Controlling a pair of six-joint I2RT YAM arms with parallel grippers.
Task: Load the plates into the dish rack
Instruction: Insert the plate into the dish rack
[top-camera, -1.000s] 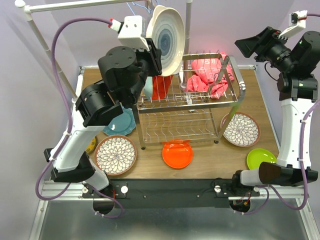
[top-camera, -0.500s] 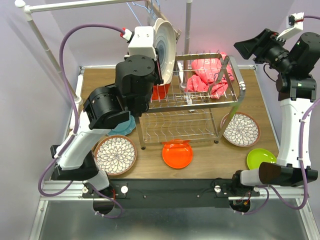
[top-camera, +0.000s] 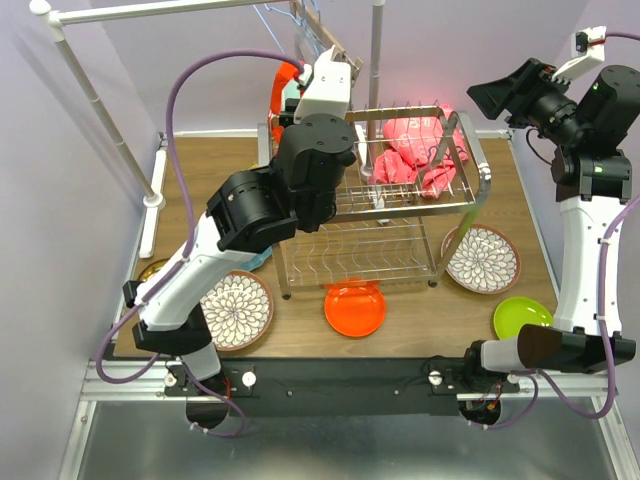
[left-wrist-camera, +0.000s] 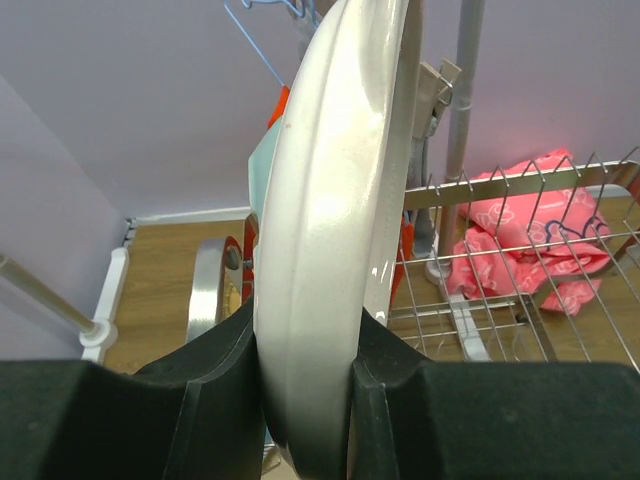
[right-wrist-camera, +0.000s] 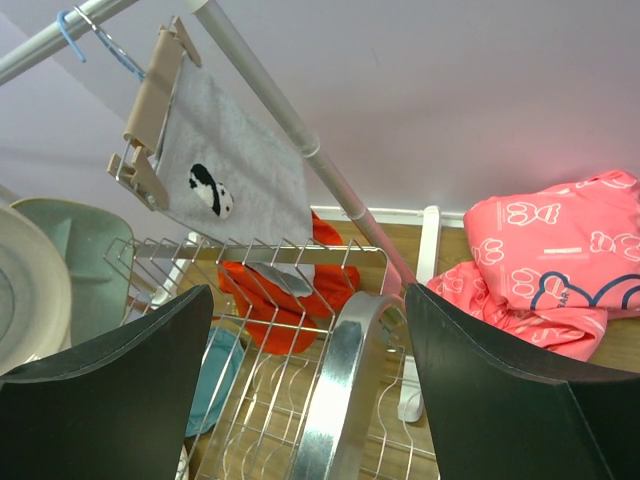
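My left gripper is shut on a white plate, held upright and edge-on above the left end of the chrome dish rack. A mint plate stands in the rack's upper slots right behind it. On the table lie two floral plates, an orange plate and a lime green plate. A teal plate is mostly hidden under my left arm. My right gripper hangs open and empty high over the rack's right end.
A pink cloth lies on the table behind the rack, and a red cloth lies at its left. The white clothes rail and its pole stand behind, with a grey cloth on a hanger.
My left arm has come down a little with the white plate, turning it from face-on to edge-on over the rack's left end. The right arm has barely moved.
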